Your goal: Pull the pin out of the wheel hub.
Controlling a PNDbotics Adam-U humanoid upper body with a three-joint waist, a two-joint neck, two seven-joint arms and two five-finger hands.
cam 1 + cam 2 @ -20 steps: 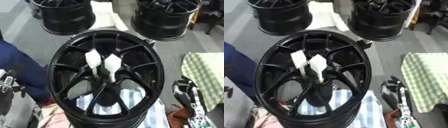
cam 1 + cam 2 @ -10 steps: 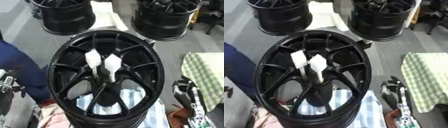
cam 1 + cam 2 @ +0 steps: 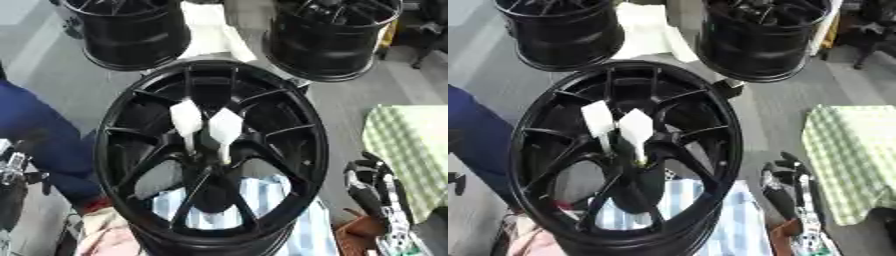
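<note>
While filling the frame's centre, stood black and spoked wheel hub (image 3: pixel 210 155), two white-flagged pins (image 3: pixel 224 127) upright at its middle; rested relaxed and empty, right hand (image 3: pixel 372 182) lower right, left hand (image 3: pixel 13 167) lower left, grip unclear.

Floor (image 3: pixel 61 75): grey, smooth, evenly lit, no hard shadows. Two spare black rims standing at the far side, one at left (image 3: pixel 131 30), one at right (image 3: pixel 337 37). White sheet or board (image 3: pixel 210 30) lying between them. Green-and-white checked cloth (image 3: pixel 850 155) over a surface at right, possibly a table. Striped blue-white fabric (image 3: pixel 197 210) in the foreground.
</note>
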